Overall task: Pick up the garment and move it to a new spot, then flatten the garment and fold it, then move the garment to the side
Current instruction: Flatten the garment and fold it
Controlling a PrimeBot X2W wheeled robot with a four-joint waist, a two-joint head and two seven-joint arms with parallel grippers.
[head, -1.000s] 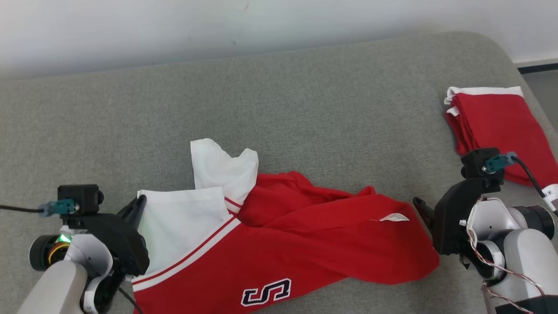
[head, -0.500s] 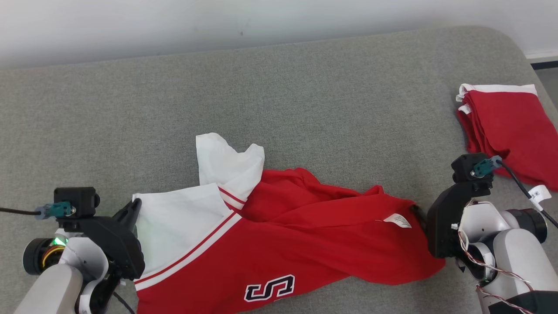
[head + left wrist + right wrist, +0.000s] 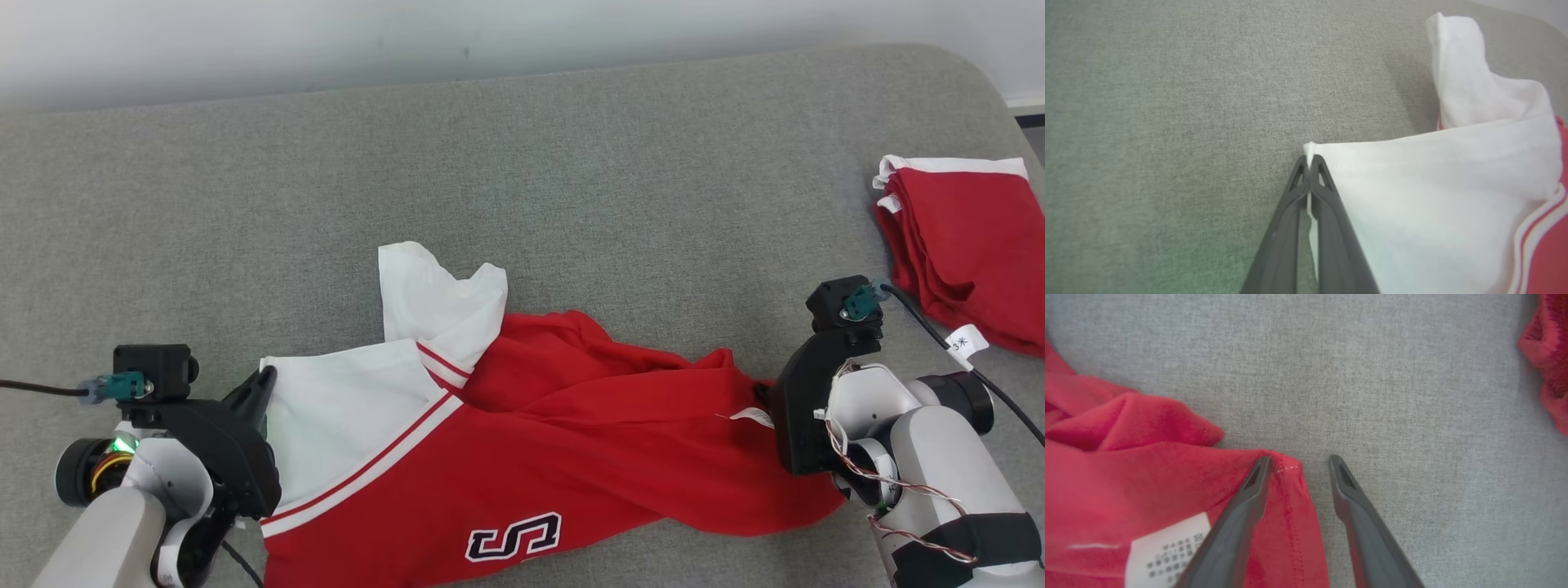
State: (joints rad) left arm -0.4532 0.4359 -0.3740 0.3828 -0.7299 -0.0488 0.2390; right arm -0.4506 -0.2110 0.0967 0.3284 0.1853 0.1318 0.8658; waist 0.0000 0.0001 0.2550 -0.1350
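the left fingers [image 3: 1296, 196] are clenched fully together and pinch the white corner of the garment [image 3: 571, 441]. a thin strip of the white cloth runs down between them, and in the left wrist view the white hem goes away from their tips to the right. the grey fabric surface [image 3: 1167, 122] is in front of the tips and on their left.

the right fingers [image 3: 1251, 490] are apart with a clear gap and grasp nothing. in the right wrist view one tip lies on the red hem corner of the garment and the other tip is over the bare grey surface just beside that corner, so the edge of the red cloth is between the two. a white care label [image 3: 1167, 547] is near the base of the finger on the cloth.

the garment lies crumpled between both pairs of fingers, white part at the left ones, red part at the right ones. a folded red pile [image 3: 971, 237] lies well apart, beyond the right fingers.
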